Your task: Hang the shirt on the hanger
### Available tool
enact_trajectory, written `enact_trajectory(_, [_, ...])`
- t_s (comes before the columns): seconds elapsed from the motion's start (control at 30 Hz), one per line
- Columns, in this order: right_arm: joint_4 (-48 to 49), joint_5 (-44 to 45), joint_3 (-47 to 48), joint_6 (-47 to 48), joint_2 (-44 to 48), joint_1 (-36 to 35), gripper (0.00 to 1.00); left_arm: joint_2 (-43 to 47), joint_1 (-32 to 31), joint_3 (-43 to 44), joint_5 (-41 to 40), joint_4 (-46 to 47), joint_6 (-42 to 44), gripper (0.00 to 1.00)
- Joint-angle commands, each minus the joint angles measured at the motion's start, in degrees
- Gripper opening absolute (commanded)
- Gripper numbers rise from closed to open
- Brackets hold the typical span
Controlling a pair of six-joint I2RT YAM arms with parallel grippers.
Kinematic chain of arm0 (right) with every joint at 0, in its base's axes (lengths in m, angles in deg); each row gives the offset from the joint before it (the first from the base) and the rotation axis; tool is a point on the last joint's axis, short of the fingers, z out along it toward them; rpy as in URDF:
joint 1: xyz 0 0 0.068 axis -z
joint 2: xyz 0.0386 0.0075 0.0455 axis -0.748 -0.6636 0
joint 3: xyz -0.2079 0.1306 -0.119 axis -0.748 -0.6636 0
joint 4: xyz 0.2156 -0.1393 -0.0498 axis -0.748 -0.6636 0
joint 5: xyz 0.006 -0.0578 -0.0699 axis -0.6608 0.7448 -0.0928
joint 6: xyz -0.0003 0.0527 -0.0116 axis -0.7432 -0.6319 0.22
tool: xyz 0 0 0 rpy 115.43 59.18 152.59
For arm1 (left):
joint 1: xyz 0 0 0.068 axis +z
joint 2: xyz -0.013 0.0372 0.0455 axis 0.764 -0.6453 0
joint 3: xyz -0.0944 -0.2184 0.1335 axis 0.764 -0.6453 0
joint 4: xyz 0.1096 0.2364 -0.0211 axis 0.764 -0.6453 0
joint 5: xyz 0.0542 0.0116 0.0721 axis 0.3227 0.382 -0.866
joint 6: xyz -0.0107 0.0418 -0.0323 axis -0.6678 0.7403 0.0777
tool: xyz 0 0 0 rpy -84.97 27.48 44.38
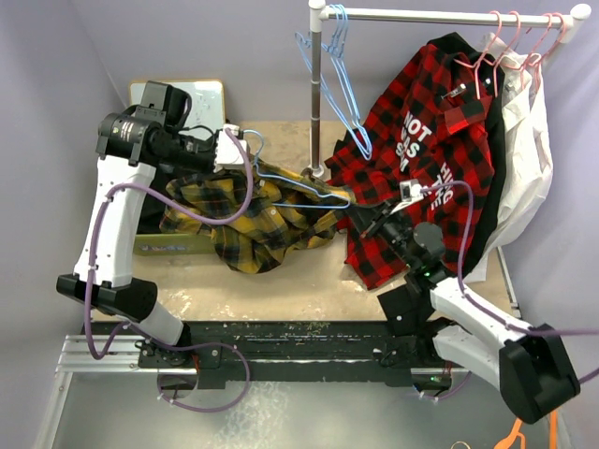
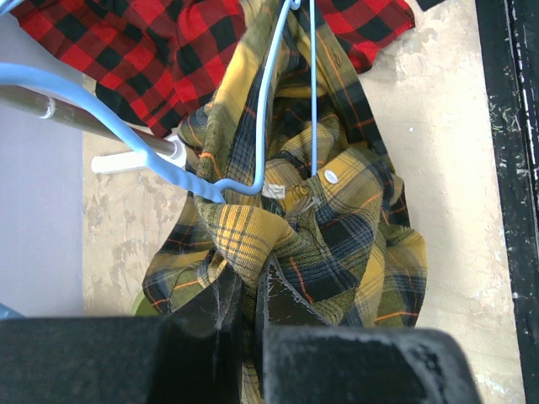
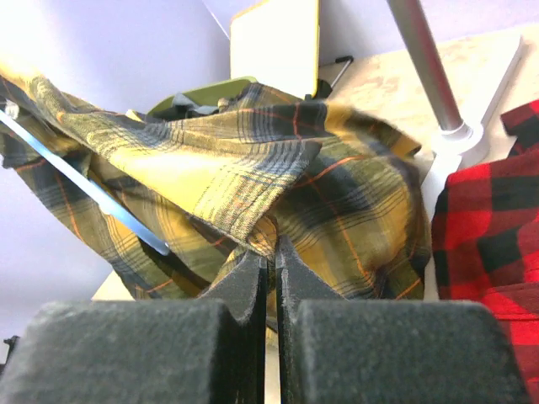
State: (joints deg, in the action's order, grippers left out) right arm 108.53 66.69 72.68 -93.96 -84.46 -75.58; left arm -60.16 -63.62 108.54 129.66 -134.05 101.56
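Gripping shirt (yellow and navy plaid shirt)

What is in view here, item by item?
Shirt: one, yellow and navy plaid, heaped on the table left of centre.
Hanger: one, light blue wire, partly inside the shirt.
Spare blue hangers: a few, light blue, rail's left end.
Pink hangers: several, pink, rail's right end.
Red shirt: one, red and black check with white lettering, hanging from the rail.
White garment: one, white, hanging far right.
Rail: one, white bar on a grey pole, back of table.
Table: one, beige.
Bin: one, olive green, under the shirt's left side.
Left end effector: one, black, shut on the shirt.
Right end effector: one, black, shut on the shirt.
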Motion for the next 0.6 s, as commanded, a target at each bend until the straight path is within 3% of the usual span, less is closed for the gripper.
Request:
enact_trajectory(0.0, [-4.52,-1.83,3.70,2.02,4.65,3.49,0.00,2.37,0.75,0.02,-2.07,-2.28,5.05,0.00])
enact_trajectory(0.3, [-15.26,-2.53,8.11,4.33,10.38,4.47,0.00,2.97,0.75,-6.84,-13.72,8.29,-0.43,0.00])
enact_trajectory(0.57, [-40.28,-3.64,19.27,10.47,12.95,4.22,0.00,2.92,-2.21,-12.76,-22.65,25.81,-17.87,0.00])
